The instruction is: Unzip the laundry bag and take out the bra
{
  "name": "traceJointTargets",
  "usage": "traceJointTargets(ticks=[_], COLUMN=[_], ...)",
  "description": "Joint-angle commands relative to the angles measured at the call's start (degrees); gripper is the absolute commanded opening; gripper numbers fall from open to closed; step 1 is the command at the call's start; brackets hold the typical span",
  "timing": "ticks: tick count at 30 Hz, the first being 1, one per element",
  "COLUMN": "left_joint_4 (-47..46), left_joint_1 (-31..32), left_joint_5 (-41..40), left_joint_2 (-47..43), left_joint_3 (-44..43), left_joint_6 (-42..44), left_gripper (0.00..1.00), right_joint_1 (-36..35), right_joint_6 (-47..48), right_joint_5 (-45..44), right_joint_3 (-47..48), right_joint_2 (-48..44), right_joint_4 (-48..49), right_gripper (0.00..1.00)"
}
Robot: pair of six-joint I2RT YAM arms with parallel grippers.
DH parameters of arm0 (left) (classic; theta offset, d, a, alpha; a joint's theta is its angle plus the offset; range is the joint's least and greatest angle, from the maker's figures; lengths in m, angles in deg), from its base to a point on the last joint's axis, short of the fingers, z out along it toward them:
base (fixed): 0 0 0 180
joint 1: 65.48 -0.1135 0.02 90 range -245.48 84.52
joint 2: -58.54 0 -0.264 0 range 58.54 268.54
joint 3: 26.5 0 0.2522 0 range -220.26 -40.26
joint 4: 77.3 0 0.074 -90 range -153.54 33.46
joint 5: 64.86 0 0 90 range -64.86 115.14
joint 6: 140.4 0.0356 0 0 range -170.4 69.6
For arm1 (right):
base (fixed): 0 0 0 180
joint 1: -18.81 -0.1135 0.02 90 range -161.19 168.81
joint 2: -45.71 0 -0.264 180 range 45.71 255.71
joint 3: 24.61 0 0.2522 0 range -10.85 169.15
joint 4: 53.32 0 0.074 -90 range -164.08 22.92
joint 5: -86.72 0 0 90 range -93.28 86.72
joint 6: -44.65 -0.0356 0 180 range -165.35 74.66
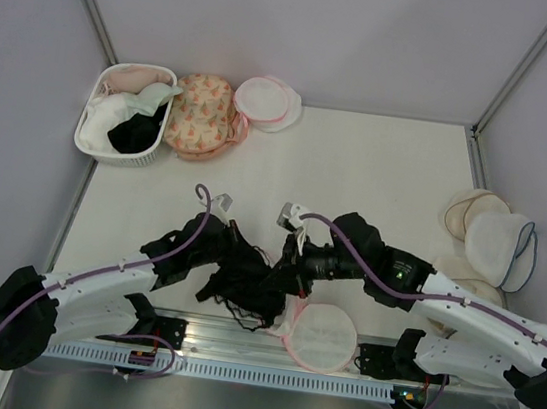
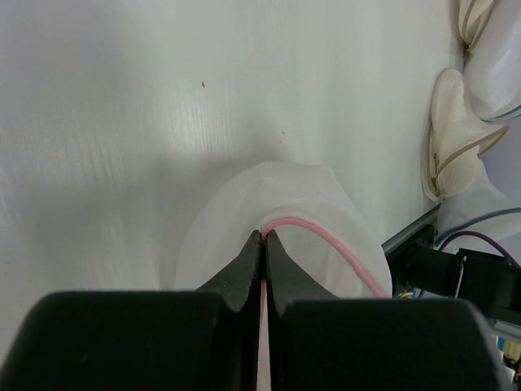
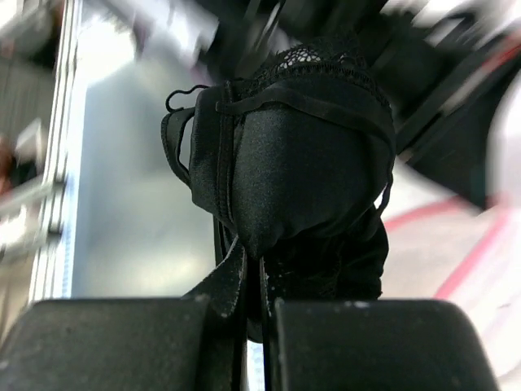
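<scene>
**Q:** Layout on the counter?

**Me:** The laundry bag, a round white mesh dome, lay at the near edge in front of the right arm. The bra, soft black fabric with a lace border, hung bunched just left of it, between the two arms.

**Q:** Tools?

**Me:** The right tool was clamped on the bra. The left tool was pinched tight on the pink zip edging. I judged the bra mostly out, but could not tell whether a strap trailed inside. The pull should go away from the bag.
</scene>
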Motion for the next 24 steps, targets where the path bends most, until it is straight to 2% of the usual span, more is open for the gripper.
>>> traceJointTargets(ticks=[1,2,4,9,10,12,13,15,19,24], left_joint_4=[-1.03,-0.95,-0.77,-1.65,-1.65,-1.82,-2.43,-3.49,-6.64,-11.84], left_joint_1=[-0.37,-0.37,-0.37,-0.37,-0.37,-0.37,-0.37,-0.37,-0.37,-0.37], left_joint_5=[-0.92,-0.84,-1.01,-0.49,-0.48,-0.4,-0.66,-1.53,-1.45,4.5], left_joint_2=[-1.66,-1.84,-2.36,-4.47,-5.08,-7.72,-9.03,-13.32,-21.16,-29.07], left_joint_3=[-0.88,-0.79,-0.35,0.44,0.35,0.0,-0.09,-0.26,-0.88,0.17], left_joint_6=[-1.14,-1.23,-1.31,-0.96,-0.7,0.0,1.05,3.68,10.97,16.35], left_gripper=[0.02,0.02,0.02,0.02,0.08,0.31,0.57,0.82,1.0,1.0], right_joint_1=[1.94,2.12,2.21,2.21,2.21,2.29,2.29,2.29,2.38,2.47], right_joint_6=[-5.06,-5.59,-6.03,-7.0,-6.91,-6.82,-5.69,-5.33,-5.5,-5.68], right_joint_5=[-11.5,-16.48,-19.51,-33.47,-35.06,-40.69,-41.22,-41.66,-38.68,-37.19], right_joint_3=[3.49,3.41,3.14,2.44,2.96,4.63,6.38,8.93,9.65,8.51], right_joint_2=[-1.46,-2.16,-4.62,-9.81,-10.86,-10.61,-9.74,-7.55,-6.13,-7.44], right_joint_4=[8.49,8.84,10.42,11.57,10.96,6.84,5.52,1.84,0.58,1.03], right_gripper=[0.01,0.0,0.01,0.0,0.0,0.0,0.0,0.0,0.01,0.0])
